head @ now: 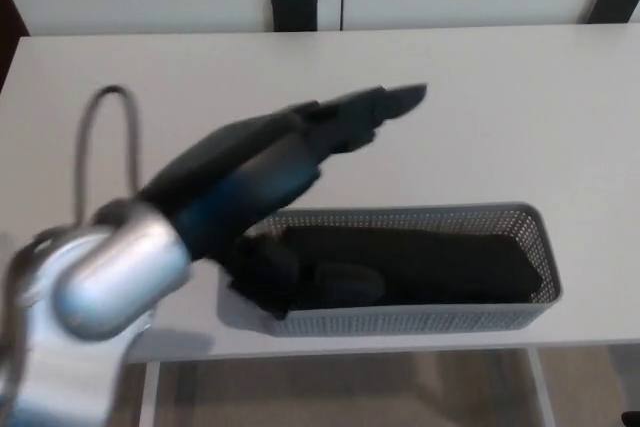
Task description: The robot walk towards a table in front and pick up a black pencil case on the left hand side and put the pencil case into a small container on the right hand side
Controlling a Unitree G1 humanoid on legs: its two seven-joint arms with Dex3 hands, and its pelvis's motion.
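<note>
Soft, light pencil case [420, 265] lies in the basket [545, 247]; left hand [345, 117] hovers, fingers apart, holding nothing.

Black pencil case [420, 265] | we log it lying flat, lengthwise, inside grey mesh container [545, 247] | container at counter's near edge

left hand [300, 142]: motion-blurred, finger spread unreadable | below hand: its thumb covers the left end of the mesh container [530, 292] and of the black pencil case [430, 265] | down-left of hand: arm cut off by the picture's edge | right hand: out of view but for a fingertip
</note>
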